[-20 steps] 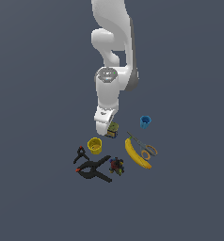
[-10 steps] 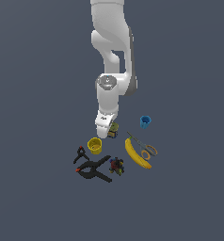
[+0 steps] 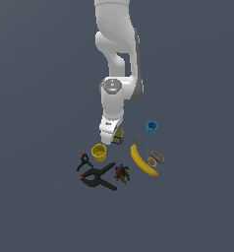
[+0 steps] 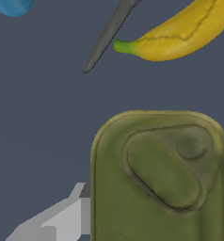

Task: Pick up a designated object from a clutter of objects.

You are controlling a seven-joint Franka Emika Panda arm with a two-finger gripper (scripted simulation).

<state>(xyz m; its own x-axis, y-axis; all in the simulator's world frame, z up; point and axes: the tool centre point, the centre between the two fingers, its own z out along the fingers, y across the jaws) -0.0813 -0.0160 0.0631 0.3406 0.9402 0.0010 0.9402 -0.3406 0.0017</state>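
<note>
Arm lowered over the green-topped tin amid the clutter.

The white Panda arm reached down from above, and its gripper sat low at the tin, which lay between the yellow cup and the blue cup. In the wrist view the tin's olive-green top filled much of the picture, with one grey finger just beside its edge; whether the jaws were open or clamped could not be told. The banana lay beside the orange-handled scissors. The larger black clamp lay below the yellow cup, the smaller clamp near it, and the dark multicoloured lump beside them.
</note>
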